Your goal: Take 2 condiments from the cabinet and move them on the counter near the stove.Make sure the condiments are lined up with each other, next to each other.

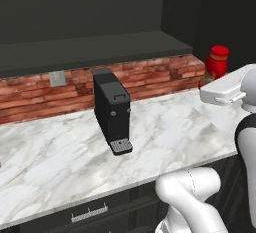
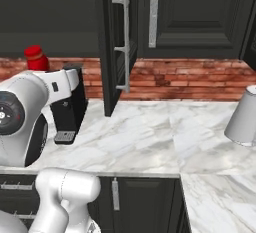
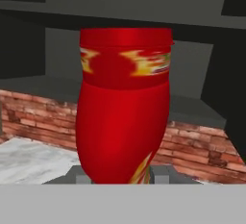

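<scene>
Red bottle [image 3: 122,107] fills the hand view right up close, seated between the two grey finger tips [image 3: 161,174] at the bottom edge, one on each side of its base; so the tool [image 3: 122,177] looks pinched on it, though the contact itself sits at the very edge of that view.

Biggest thing first: the tabletop [image 1: 60,157], white-grey marble, running wide under everything, with no condiment standing on it yet as far as these views show; above it the cabinet [image 1: 100,47], dark, its flat shelf bare across the stretch in sight; then the black coffee machine [image 1: 112,109] upright near the brick backsplash [image 1: 30,94]; and a pale cylinder [image 2: 243,114] on the tabletop at the far right in the right base view.

Now the bottle: in the left base view it shows at the right, red cap [image 1: 218,53] up, above the white arm, in front of the dark cabinet and held off the tabletop; long axis close to vertical, cap to the ceiling, base down.

Progress, by my read: one condiment in hand and out of the cabinet, not yet set down; the small black one I cannot find; the stove I cannot place; both placings and the lining-up remain.
</scene>
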